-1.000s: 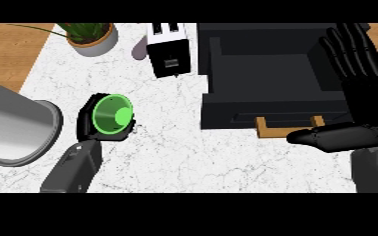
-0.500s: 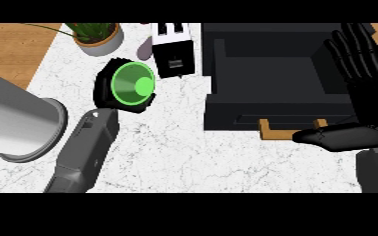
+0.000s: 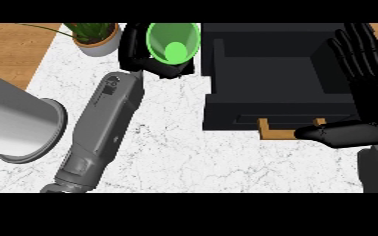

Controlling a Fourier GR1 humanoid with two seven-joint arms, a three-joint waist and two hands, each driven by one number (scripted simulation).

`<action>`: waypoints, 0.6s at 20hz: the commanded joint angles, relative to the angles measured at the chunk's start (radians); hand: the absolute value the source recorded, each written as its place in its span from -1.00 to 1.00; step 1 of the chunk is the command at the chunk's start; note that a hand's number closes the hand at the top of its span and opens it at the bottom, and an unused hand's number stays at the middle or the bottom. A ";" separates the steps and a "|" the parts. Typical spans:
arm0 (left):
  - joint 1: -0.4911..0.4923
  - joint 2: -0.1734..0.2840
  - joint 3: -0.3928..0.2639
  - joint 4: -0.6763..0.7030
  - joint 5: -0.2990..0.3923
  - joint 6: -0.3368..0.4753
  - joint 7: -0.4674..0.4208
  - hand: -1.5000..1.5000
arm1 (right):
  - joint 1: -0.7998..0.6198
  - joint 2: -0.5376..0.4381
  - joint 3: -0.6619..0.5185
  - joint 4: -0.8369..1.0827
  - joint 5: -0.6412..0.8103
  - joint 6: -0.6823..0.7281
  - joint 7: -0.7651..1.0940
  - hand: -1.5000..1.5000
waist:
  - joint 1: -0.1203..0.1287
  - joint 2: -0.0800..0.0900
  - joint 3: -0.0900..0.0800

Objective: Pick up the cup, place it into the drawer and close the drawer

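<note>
In the head view, the left hand [image 3: 140,47] curls round the green cup [image 3: 173,42], which hangs tilted above the white marble desk [image 3: 184,150], just left of the open black drawer [image 3: 269,75]. The right hand [image 3: 362,55] shows at the right edge, fingers straight and up, holding nothing. A potted plant [image 3: 94,35] stands at the upper left, a grey cylinder [image 3: 22,125] at the left edge.

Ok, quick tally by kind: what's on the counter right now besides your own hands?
Green cup: 1, held in the left hand
Black drawer, open: 1
Potted plant: 1
Grey metal pot: 1
Toaster: 1
Purplish object: 1
Total: 6
</note>
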 commanded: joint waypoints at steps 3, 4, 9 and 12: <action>-0.180 -0.009 -0.173 -0.022 0.093 0.210 0.194 1.00 | 0.006 -0.005 -0.003 0.027 0.001 0.023 -0.041 -1.00 | -0.023 0.003 0.000; -0.245 -0.009 -0.108 0.042 0.060 0.202 0.192 1.00 | 0.013 0.038 0.040 -0.027 0.050 -0.035 -0.012 -1.00 | -0.024 0.007 0.000; -0.398 -0.009 -0.194 0.157 0.120 0.321 0.347 1.00 | -0.048 0.005 0.010 0.049 0.020 -0.005 -0.016 -1.00 | -0.041 0.012 0.000; -0.427 -0.009 -0.221 0.252 0.146 0.313 0.353 1.00 | -0.050 0.005 0.011 0.064 0.024 0.003 -0.039 -1.00 | -0.044 0.017 0.000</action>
